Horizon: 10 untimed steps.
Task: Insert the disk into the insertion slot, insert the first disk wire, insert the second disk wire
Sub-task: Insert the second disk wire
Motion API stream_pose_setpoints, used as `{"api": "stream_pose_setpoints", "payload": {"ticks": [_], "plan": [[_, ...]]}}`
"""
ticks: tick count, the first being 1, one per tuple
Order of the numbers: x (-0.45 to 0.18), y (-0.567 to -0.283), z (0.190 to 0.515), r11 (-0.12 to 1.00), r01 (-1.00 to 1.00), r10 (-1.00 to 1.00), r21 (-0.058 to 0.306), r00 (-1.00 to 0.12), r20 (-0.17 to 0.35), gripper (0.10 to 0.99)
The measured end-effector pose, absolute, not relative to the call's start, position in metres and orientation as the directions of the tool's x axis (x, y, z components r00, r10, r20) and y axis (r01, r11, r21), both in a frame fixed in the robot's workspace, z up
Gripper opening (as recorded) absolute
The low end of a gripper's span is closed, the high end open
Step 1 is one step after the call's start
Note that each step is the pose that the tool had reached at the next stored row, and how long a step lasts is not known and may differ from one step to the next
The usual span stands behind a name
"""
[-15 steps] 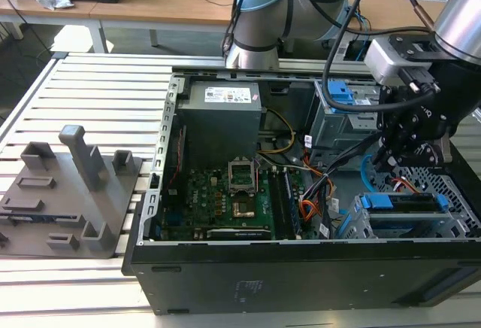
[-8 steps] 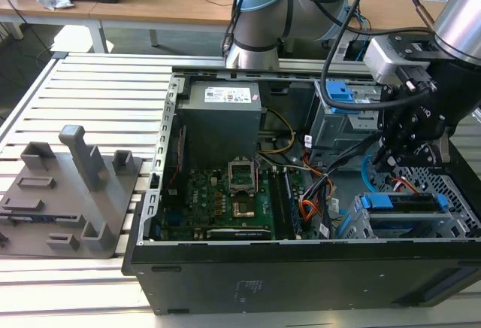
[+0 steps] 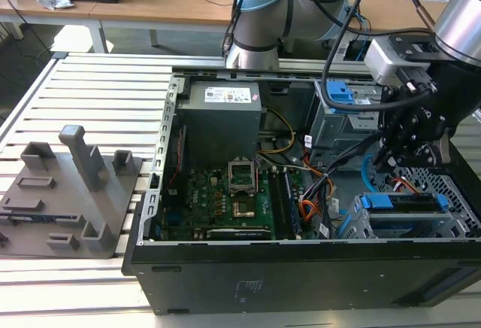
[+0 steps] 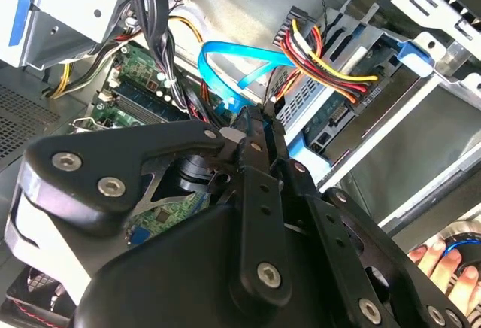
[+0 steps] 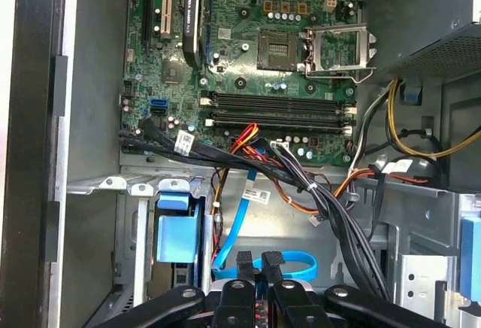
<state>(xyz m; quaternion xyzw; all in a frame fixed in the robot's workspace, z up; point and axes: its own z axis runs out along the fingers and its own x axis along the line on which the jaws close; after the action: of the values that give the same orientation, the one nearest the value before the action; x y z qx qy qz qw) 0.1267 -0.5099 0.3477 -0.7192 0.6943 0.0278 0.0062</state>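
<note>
- Our pincer (image 5: 260, 262) was closed, its tips pinching the second disk wire (image 4: 225, 68), whose light-blue loop sat right at them.
- Just beyond it, the disk (image 3: 398, 201) already lay seated in the insertion slot (image 3: 451, 223), its blue caddy showing.
- We judged the second-wire step was in hand; it called for lining the plug up with the disk's socket.
- The plug and socket were hidden behind the pincer, so we couldn't confirm the first wire's seating.
</note>
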Motion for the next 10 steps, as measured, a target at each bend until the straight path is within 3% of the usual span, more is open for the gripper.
{"api": "stream_pose_setpoints", "payload": {"ticks": [10], "plan": [[0.1284,-0.5099,0.3406,-0.036,-0.999,-0.998,0.030,0.035,-0.049,0.165]]}}
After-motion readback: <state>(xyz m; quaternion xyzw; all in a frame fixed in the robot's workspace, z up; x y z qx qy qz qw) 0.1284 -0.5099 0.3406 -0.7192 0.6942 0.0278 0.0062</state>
